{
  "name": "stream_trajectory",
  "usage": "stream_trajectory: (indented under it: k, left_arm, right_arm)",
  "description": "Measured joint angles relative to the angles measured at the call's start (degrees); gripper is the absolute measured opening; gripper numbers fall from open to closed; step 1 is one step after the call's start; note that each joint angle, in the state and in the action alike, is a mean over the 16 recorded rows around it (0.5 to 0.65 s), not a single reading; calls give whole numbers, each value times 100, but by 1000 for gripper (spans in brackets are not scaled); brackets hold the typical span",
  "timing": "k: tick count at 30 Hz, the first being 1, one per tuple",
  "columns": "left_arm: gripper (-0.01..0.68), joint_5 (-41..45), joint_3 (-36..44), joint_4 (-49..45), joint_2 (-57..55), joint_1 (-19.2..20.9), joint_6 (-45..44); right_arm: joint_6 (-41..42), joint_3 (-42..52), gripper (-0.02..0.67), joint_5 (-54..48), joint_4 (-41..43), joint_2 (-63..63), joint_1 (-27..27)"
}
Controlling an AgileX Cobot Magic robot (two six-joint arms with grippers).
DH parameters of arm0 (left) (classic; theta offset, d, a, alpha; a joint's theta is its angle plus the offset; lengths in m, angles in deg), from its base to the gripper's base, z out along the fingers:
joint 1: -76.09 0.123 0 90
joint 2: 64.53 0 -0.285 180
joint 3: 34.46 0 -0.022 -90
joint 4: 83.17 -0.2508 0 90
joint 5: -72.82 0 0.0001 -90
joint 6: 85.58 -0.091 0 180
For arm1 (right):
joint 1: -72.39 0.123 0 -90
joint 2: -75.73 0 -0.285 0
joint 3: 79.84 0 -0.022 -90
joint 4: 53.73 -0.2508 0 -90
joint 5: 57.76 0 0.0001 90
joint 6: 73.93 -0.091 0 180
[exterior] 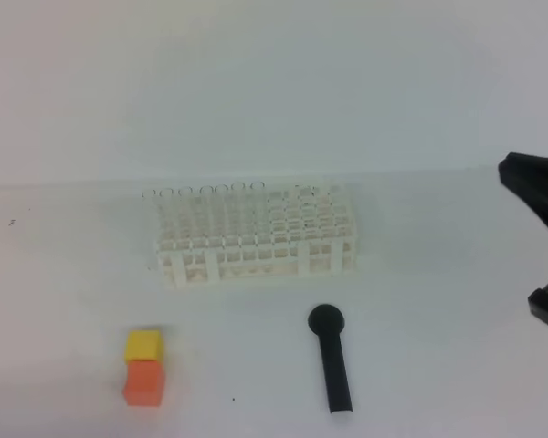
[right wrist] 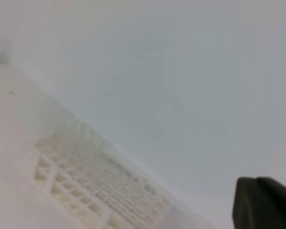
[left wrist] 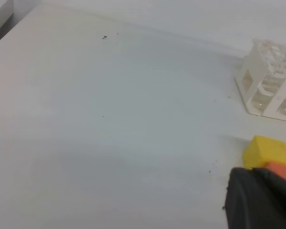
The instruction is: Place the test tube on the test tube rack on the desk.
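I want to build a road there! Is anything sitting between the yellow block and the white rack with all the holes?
No, only bare desk lies between the yellow block and the test tube rack; the exterior high view shows it.

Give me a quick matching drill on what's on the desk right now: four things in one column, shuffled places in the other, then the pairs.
Things:
1. test tube rack
2. black round-headed stick
3. yellow block
4. right arm

Places (high view):
A. at the right edge of the picture
B. touching the far side of the orange block, front left
C. middle of the desk, clear tube rims along its back row
D. lying in front of the rack, round head towards it

Pairs: 1-C, 2-D, 3-B, 4-A
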Motion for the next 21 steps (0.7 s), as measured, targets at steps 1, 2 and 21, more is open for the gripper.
stream_trajectory:
  k: [1, 2, 21]
  left_arm:
    - [-1, 0, 0, -2, 0, -4, 0]
    - [-1, 0, 0, -3, 0, -8, 0]
    - [-1, 0, 0, -14, 0, -43, 0]
  right_arm:
    - [-11, 10, -1, -93, -26, -69, -125]
    - [-22, 22, -1, -201, -53, -153, -269]
    - [-183, 2243, -1, -933, -449, -3609, -3519]
